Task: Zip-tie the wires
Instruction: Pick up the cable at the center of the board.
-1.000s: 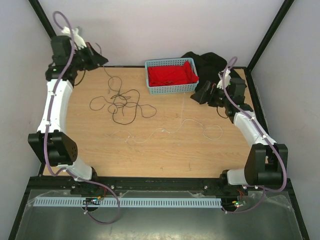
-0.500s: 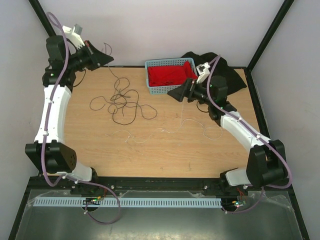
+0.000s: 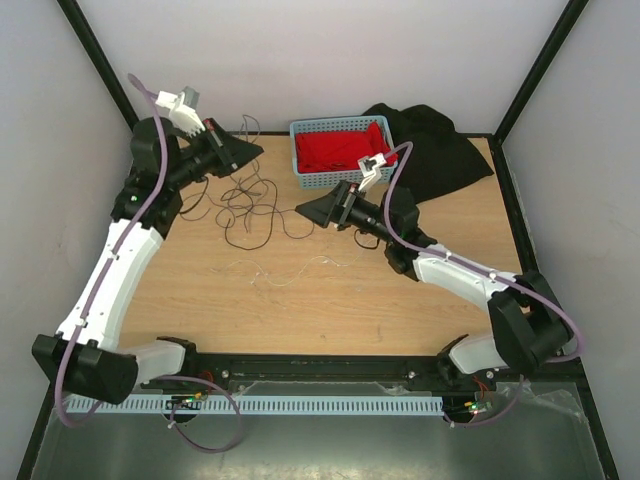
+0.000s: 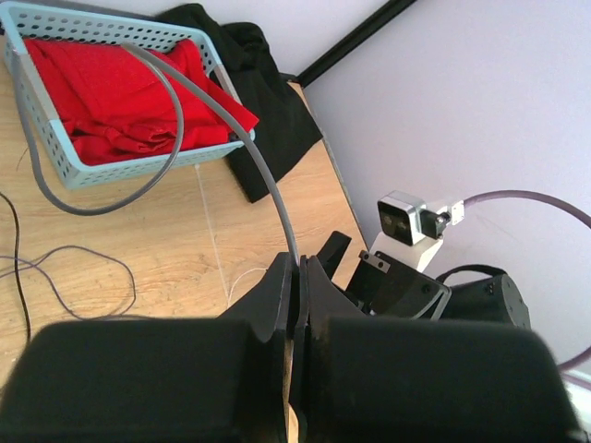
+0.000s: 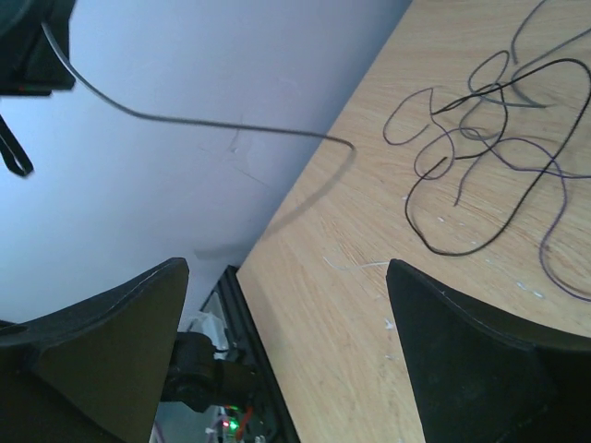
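The wires (image 3: 250, 205) lie as a loose black tangle on the wooden table (image 3: 330, 310), left of centre; they also show in the right wrist view (image 5: 489, 138). My left gripper (image 3: 256, 150) hangs above the tangle's far edge. In its wrist view it (image 4: 300, 263) is shut on one grey strand (image 4: 249, 148), which arcs up and loops away. My right gripper (image 3: 305, 209) is open and empty, just right of the tangle, its jaws wide apart (image 5: 286, 268). The zip tie (image 4: 209, 226) lies straight on the table in front of the basket.
A blue basket (image 3: 305, 180) holding red cloth stands at the back centre, with a black cloth (image 3: 440, 150) to its right. A limp whitish wire (image 3: 300, 268) curls across the table's middle. Black frame posts and walls close in the sides.
Both arms have swung inward. My left gripper moved right and toward me over the tangle with its strand. My right gripper moved left from beside the basket to just right of the tangle.
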Controlling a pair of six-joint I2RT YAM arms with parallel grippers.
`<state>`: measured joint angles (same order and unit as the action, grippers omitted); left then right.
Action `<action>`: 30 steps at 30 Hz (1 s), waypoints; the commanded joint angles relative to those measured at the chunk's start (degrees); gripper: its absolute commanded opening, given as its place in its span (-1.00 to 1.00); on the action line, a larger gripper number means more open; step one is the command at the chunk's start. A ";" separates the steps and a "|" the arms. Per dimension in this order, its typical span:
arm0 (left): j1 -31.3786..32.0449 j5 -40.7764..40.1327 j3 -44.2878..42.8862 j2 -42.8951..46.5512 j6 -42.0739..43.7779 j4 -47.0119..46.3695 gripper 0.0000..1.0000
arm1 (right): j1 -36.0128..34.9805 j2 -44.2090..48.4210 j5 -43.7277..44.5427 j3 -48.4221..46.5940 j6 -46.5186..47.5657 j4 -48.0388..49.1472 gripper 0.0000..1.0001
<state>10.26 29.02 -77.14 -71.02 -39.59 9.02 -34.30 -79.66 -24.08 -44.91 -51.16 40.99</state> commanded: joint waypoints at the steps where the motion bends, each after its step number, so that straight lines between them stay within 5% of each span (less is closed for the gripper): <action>1: 2.96 -9.34 3.78 3.78 -2.37 -5.49 -1.00 | -2.34 -1.69 5.68 0.37 -5.88 7.00 0.98; 30: 17.36 -23.43 8.44 7.60 -2.70 -10.89 -1.00 | -12.11 -18.64 3.94 -5.93 -19.70 12.56 0.99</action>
<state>26.15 7.38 -68.27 -64.29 -42.70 1.30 -44.66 -96.25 -18.44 -48.10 -68.34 48.51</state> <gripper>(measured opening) 0.007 0.994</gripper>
